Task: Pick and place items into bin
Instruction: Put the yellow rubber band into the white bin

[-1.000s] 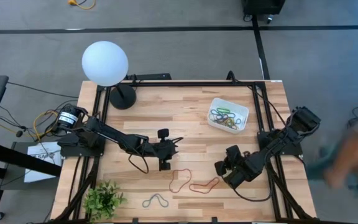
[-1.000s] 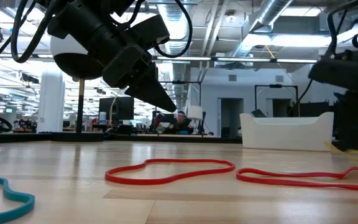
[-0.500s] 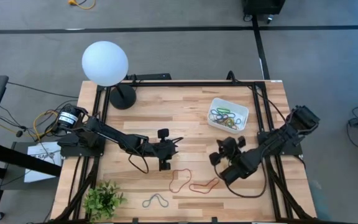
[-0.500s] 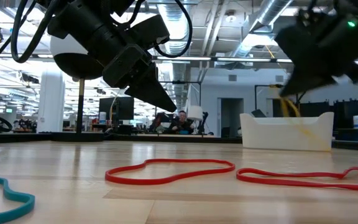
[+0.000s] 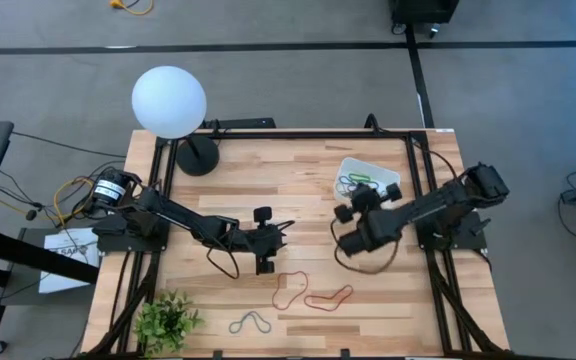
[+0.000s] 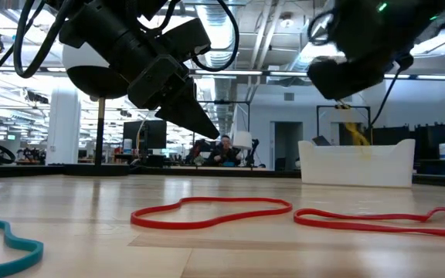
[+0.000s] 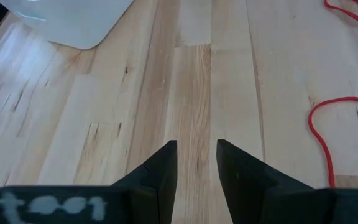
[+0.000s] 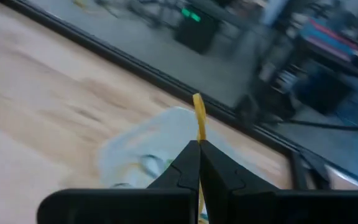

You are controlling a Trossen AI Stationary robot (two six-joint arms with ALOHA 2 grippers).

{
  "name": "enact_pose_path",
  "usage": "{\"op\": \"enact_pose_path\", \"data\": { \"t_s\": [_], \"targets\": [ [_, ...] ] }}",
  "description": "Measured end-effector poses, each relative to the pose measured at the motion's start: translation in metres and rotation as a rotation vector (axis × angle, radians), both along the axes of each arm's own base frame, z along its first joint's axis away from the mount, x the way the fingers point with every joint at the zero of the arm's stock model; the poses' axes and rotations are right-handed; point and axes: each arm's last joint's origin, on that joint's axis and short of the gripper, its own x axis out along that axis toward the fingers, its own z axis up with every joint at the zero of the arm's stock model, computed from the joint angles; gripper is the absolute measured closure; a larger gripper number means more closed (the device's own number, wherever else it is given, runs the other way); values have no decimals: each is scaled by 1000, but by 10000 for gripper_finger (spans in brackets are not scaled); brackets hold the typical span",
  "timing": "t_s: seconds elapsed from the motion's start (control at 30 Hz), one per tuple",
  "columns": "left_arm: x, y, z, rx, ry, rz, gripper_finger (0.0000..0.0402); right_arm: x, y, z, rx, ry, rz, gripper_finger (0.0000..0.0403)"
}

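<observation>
The white bin (image 5: 353, 164) stands at the table's far right with several coloured bands in it. My right gripper (image 5: 366, 200) hovers beside its near-left side, shut on a yellow rubber band (image 8: 197, 115). In the low view the band (image 6: 353, 133) hangs in front of the bin (image 6: 358, 164). Two red bands (image 5: 289, 290) (image 5: 329, 297) and a grey-blue one (image 5: 251, 322) lie flat on the table near its front. My left gripper (image 5: 286, 228) waits open above the table's middle, with nothing between its fingers (image 7: 166, 165). My right gripper pinches the yellow band (image 8: 198, 132) between its two shut fingertips. One stretch of the band stands out past the tips and the rest hangs below them (image 6: 354, 137), slack and lifted clear of the table. The fingers slant down toward the bin.
A white globe lamp (image 5: 169, 101) on a black base stands at the far left corner. A small green plant (image 5: 166, 320) sits at the near left corner. A black cable loop (image 5: 363, 258) hangs under my right arm. Bare wood lies between the two grippers.
My right gripper has gone from the table's near right part up and toward the far edge, to the bin's side, turning as it went. It has stayed shut on the yellow band, which came off the table and now hangs clear.
</observation>
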Motion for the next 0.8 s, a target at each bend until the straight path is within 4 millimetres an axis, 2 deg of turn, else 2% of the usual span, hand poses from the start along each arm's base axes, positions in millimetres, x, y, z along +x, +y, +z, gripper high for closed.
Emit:
{"op": "enact_pose_path", "data": {
  "t_s": [0.13, 0.37, 0.63, 0.8],
  "targets": [
    [0, 0, 0, 0, 3, 0, 299, 0, -21, 0, 19, 27, -106, 402],
    [0, 0, 0, 0, 3, 0, 299, 1, -46, 0, 32, 34, -211, 402],
    [0, 0, 0, 0, 3, -1, 299, 2, -52, -7, 149, 4, -281, 401],
    [0, 0, 0, 0, 3, -1, 299, 1, -54, -14, 227, -6, -318, 383]
  ]
}}
